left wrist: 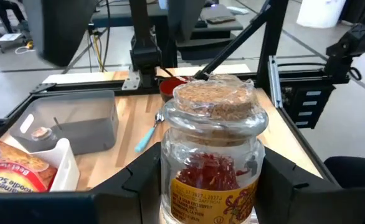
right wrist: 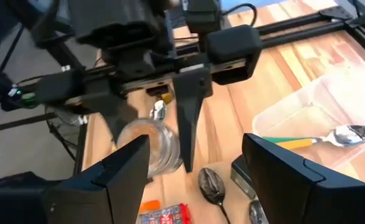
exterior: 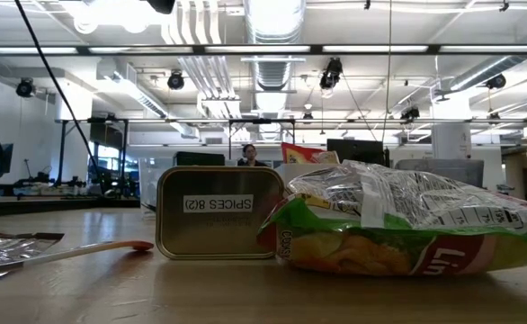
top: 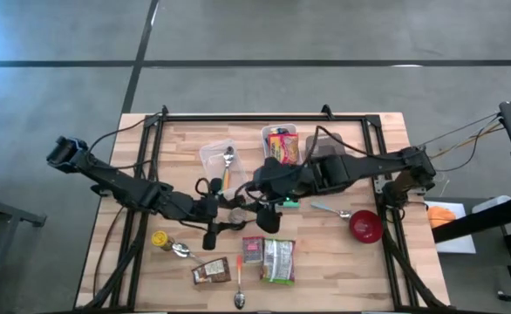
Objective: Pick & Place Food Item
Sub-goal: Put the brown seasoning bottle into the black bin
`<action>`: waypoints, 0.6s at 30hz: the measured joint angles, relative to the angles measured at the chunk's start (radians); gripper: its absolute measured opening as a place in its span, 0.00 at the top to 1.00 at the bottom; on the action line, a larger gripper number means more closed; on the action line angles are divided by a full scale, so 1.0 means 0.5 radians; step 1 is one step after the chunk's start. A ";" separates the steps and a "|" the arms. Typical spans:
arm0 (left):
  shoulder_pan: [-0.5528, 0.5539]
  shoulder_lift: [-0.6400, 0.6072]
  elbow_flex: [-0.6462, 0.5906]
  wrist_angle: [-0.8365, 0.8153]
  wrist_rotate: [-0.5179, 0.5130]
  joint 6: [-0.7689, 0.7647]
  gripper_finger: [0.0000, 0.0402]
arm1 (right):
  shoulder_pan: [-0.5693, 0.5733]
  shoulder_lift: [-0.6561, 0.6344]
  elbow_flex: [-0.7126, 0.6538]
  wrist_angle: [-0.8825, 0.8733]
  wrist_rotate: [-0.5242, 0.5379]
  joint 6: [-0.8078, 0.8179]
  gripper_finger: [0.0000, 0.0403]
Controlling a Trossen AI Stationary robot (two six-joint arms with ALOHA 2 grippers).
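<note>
At the middle of the wooden worktop [top: 360, 262] I see both arms meeting. My left end effector [left wrist: 201, 186] has its dark fingers [left wrist: 139, 180] closed against the sides of a clear glass jar with a cork lid and red contents [left wrist: 213, 149], which stands upright between them. My right end effector [right wrist: 195, 180] hovers just beside that jar [right wrist: 154, 146], its fingers parted and holding nothing. In the high view the jar [top: 236, 215] sits between the two arms, with a clear plastic tray holding a spoon [top: 216, 157] just behind it. Nearer the front edge lie a green and silver crisp packet [top: 278, 260], a small red packet [top: 252, 250] and an orange-handled spoon [top: 239, 283]. A red bowl [top: 365, 227] sits to the right.
</note>
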 joint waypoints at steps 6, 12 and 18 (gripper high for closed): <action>0.030 0.020 0.008 -0.013 0.006 -0.003 0.56 | -0.001 0.067 -0.019 0.013 0.003 -0.015 0.37; 0.053 0.023 0.006 -0.031 0.010 -0.050 0.56 | 0.000 0.086 -0.019 0.018 -0.003 -0.023 0.37; 0.068 0.023 0.007 -0.033 0.015 -0.070 0.56 | 0.031 0.091 0.007 0.052 -0.083 -0.026 0.37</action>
